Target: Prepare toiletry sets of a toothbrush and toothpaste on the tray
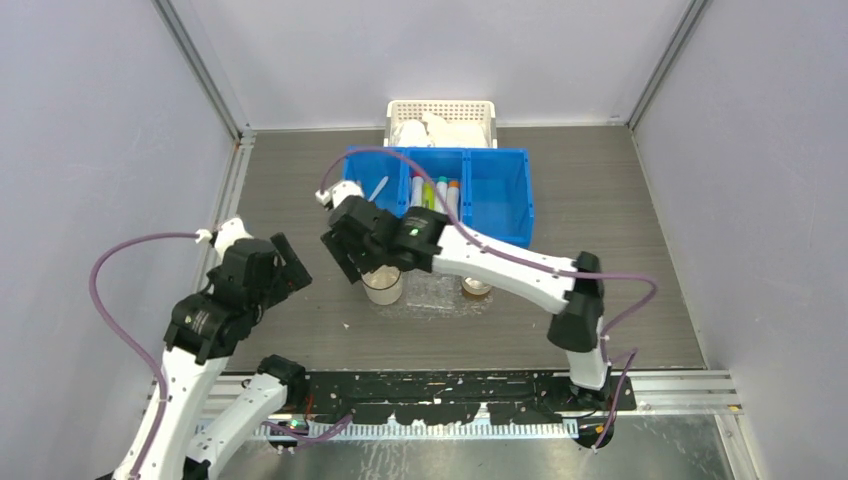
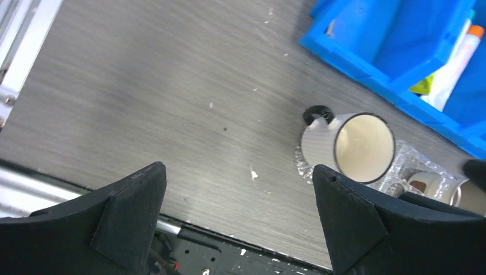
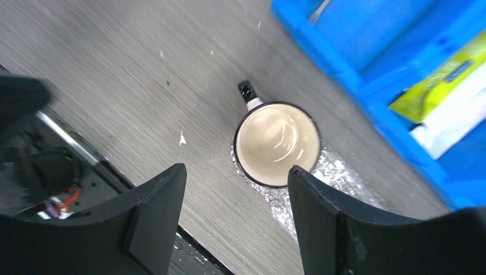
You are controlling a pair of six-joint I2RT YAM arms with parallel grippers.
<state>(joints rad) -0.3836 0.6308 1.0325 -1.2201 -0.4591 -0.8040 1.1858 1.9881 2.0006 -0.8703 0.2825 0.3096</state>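
The clear tray [image 1: 432, 297] lies in front of the blue bin and glints under a cream-lined mug [image 1: 383, 288]; it also shows in the right wrist view [image 3: 344, 179] and the left wrist view [image 2: 414, 156]. A white toothbrush [image 1: 378, 188] lies in the bin's left compartment. Several toothpaste tubes [image 1: 435, 192] lie in the middle one; a yellow-green tube [image 3: 441, 74] and a white tube [image 2: 455, 60] show there. My right gripper [image 1: 347, 260] [image 3: 235, 172] is open and empty, hovering above the mug [image 3: 278, 143]. My left gripper [image 1: 290, 268] [image 2: 238, 169] is open and empty over bare table.
The blue three-compartment bin [image 1: 500, 195] stands behind the tray, with the white perforated basket [image 1: 440, 120] behind it. A second mug [image 1: 477, 288] stands on the tray's right part. Grey walls close in both sides; a black rail runs along the near edge.
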